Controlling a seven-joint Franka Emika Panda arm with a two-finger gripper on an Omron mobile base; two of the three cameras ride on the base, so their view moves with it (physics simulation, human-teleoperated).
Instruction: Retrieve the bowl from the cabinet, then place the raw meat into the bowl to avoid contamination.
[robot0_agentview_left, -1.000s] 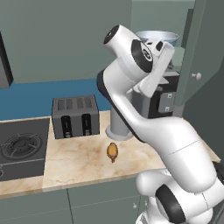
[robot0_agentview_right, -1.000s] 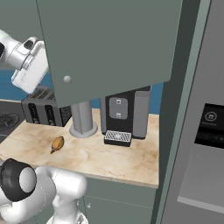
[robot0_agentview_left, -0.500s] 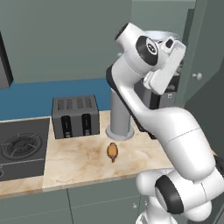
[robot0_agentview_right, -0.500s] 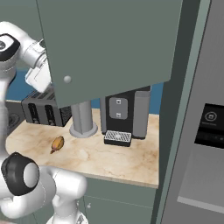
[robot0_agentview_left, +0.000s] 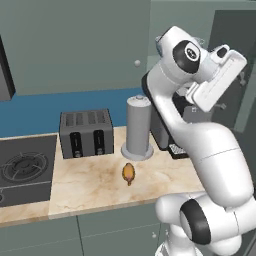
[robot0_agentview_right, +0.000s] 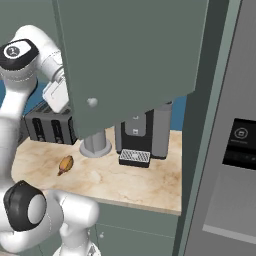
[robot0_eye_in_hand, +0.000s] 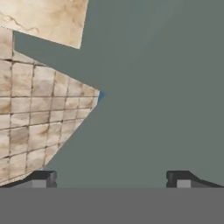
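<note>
meat (robot0_agentview_left: 129, 172): small orange-brown oval lump, darker narrow end towards the counter's front edge; lies on the marble counter (robot0_agentview_left: 90, 185), just in front of the grey canister (robot0_agentview_left: 138, 127), right of the toaster (robot0_agentview_left: 86, 132)
cabinet (robot0_agentview_right: 125, 55): grey-green, flat door, round pale knob (robot0_agentview_right: 91, 102), above the counter
gripper (robot0_eye_in_hand: 112, 178): empty, jaws wide apart, facing a flat grey-green surface
coffee machine (robot0_agentview_right: 135, 137): dark, right of the canister

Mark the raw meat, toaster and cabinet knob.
raw meat (robot0_agentview_left: 129, 172), left base view, middle of the orange-brown lump
toaster (robot0_agentview_left: 86, 132), left base view, front face
cabinet knob (robot0_agentview_right: 91, 102), right base view, the round knob itself
</note>
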